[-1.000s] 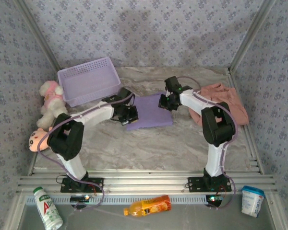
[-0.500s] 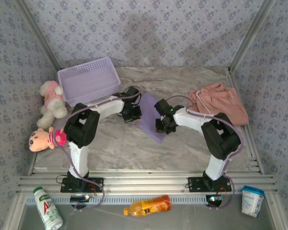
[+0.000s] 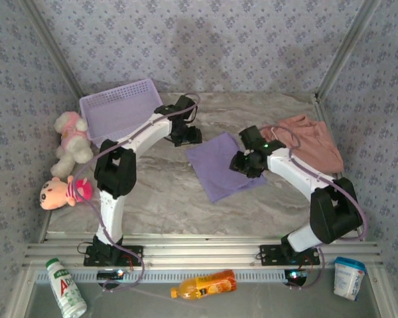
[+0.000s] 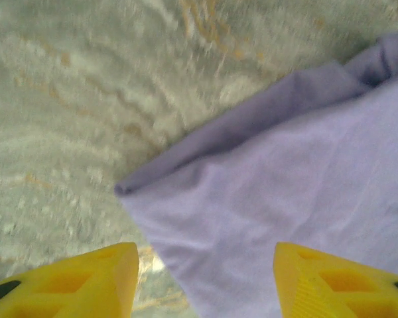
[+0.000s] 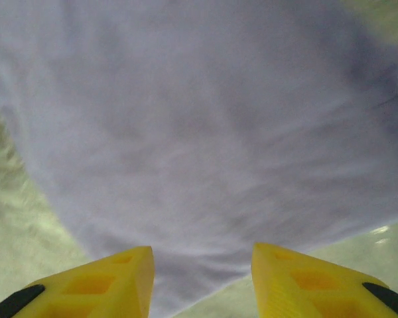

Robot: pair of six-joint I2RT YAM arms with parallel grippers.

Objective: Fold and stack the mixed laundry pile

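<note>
Lavender T-shirt [image 3: 220,167], folded to a rough rectangle, lies flat on the marble-pattern table [image 3: 152,199] between the two claws. One corner sits just ahead of the left gripper [image 3: 186,135], and the opposite edge runs under the right gripper [image 3: 244,163]. Left wrist view: yellow fingers [image 4: 86,281] apart, nothing between them, with a doubled fold edge and the corner directly in front. Right wrist view: fingers [image 5: 305,278] likewise apart and empty over plain cloth. Judgement: thin knit, light and limp. It should drape when lifted and slide readily on the smooth top. Best hold looks like a pinch through all layers at a corner or fold edge, not mid-panel. Salmon-pink garment [image 3: 307,142] lies bunched and unfolded just beyond the right claw, well apart from the left. Mesh basket [image 3: 123,109] sits beside the left claw.
</note>
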